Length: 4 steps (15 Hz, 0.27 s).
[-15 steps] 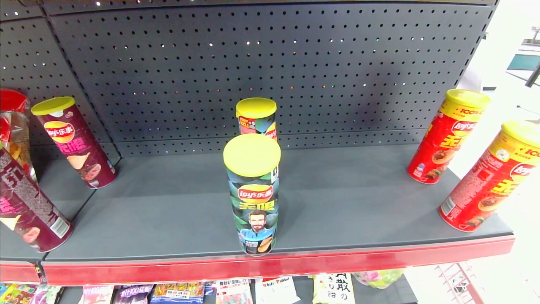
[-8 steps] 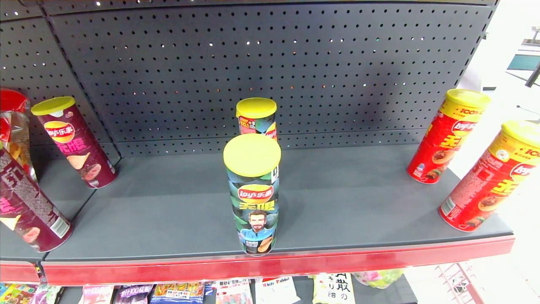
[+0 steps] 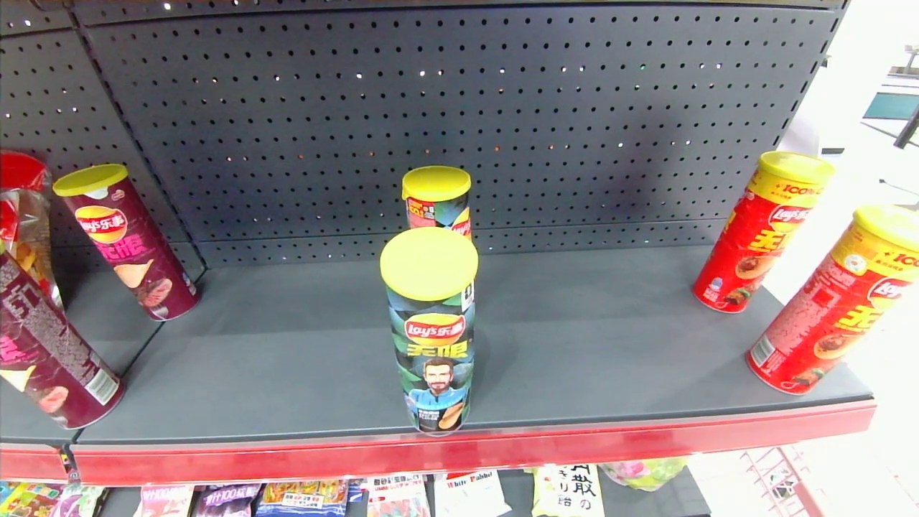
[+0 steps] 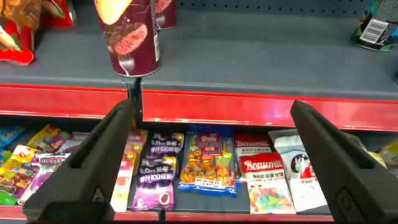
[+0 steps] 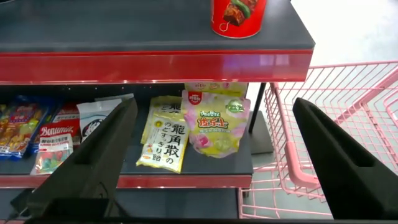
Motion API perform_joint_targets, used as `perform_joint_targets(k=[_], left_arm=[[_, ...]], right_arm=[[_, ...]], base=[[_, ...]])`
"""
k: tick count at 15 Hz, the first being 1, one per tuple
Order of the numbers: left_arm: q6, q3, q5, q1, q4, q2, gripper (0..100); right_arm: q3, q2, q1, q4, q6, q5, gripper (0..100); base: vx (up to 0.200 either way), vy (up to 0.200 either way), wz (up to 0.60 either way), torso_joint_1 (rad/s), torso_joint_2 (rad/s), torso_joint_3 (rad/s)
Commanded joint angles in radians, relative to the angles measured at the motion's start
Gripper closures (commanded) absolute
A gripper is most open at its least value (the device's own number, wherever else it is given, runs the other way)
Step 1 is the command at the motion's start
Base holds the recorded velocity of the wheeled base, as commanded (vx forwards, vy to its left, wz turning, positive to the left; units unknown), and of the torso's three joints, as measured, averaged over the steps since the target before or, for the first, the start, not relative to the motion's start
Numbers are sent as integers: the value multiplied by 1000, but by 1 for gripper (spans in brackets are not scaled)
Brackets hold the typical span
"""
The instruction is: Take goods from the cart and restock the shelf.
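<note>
A grey shelf [image 3: 287,359] with a red front lip holds upright crisp cans. A dark green can [image 3: 431,330] with a yellow lid stands at the front middle, and a second one [image 3: 436,197] is behind it. Two red cans [image 3: 761,233] [image 3: 836,301] stand at the right, two maroon cans [image 3: 126,240] [image 3: 43,345] at the left. My left gripper [image 4: 211,107] is open and empty, below the shelf lip, under a maroon can [image 4: 132,34]. My right gripper [image 5: 215,102] is open and empty, below a red can [image 5: 239,15]. The pink wire cart [image 5: 336,143] is beside it.
Snack bags [image 4: 208,162] fill the lower shelf, among them a yellow bag [image 5: 168,137] and a pale green one [image 5: 214,121]. A perforated back panel [image 3: 459,115] closes the shelf behind. Bare shelf room lies on either side of the green cans.
</note>
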Motion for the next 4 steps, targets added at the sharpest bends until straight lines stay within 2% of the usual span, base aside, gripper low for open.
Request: perform_joint_targets(k=[1,4], left_arm=[[-1,0,0,0,0,-2,0],[-1,0,-1,0,0,-2,0]], right_arm=[[0,3,0,0,0,0,0],[0,3,0,0,0,0,0]], base=[[0,0,0,0,0,0],[0,0,0,0,0,0]])
